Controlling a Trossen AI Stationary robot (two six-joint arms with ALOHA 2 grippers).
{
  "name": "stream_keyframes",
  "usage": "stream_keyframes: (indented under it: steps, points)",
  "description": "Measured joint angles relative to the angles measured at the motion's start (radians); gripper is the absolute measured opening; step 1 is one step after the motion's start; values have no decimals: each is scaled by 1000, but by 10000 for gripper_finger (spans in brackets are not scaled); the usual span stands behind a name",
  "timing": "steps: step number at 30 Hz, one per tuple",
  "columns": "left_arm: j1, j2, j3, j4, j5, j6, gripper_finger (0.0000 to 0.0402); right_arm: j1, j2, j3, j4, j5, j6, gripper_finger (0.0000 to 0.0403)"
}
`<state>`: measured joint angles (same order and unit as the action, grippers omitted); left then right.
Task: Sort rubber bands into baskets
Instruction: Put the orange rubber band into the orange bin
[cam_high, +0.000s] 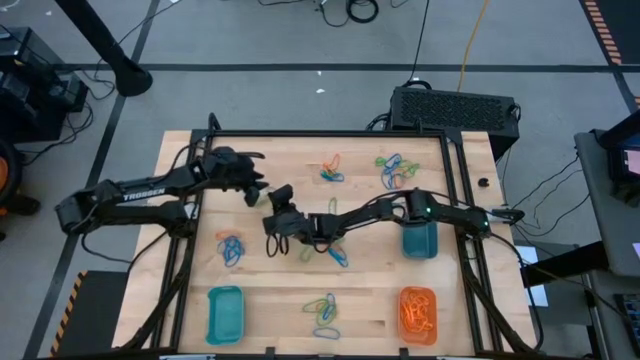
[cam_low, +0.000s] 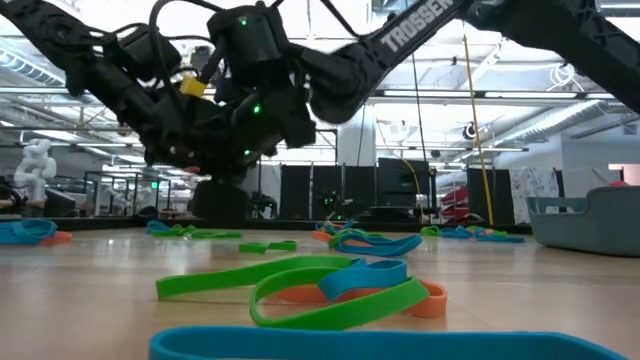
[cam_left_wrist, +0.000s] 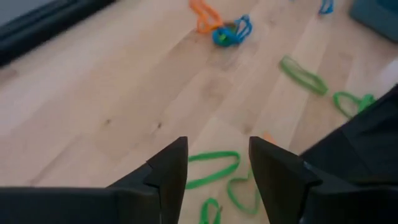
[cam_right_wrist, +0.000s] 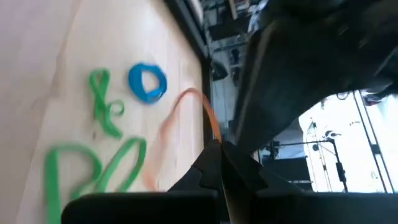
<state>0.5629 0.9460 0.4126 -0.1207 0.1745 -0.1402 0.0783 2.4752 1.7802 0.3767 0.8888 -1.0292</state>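
"TROSSEN" is legible on both arms. The right gripper (cam_right_wrist: 219, 151), above table centre, has its fingers pinched on an orange rubber band (cam_right_wrist: 186, 121) trailing down to the wood, its lower end blurred; the left gripper (cam_left_wrist: 217, 165), beside it, has fingers narrowly parted and empty. Other rubber bands (cam_high: 328, 168) lie in scattered clusters, and 3 baskets (cam_high: 225, 313) sit near the front and right edges.

Robotics lab or workshop. Grey floor (cam_high: 300, 40) with loose cables (cam_high: 350, 12), hazard tape (cam_high: 600, 20). Black-framed wooden table (cam_high: 300, 160). Beyond it, ceiling strip lights (cam_low: 560, 115), dark equipment racks (cam_low: 400, 195), white humanoid robot (cam_low: 35, 165).
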Motion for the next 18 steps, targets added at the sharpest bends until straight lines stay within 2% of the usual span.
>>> stream_keyframes:
  steps: [4,8,13,18]
  points:
    - [0,-89,0,-4,1,0,178,17,-64,0,-178,-1,87,0]
    - [-2,-173,0,-51,1,0,178,35,-167,0,-483,-8,294,0]
    - [-41,-252,-38,-38,15,-9,178,64,-320,0,-896,-167,688,0]
    - [-139,-270,-146,148,45,-61,178,125,-437,1,-1222,-285,1045,0]
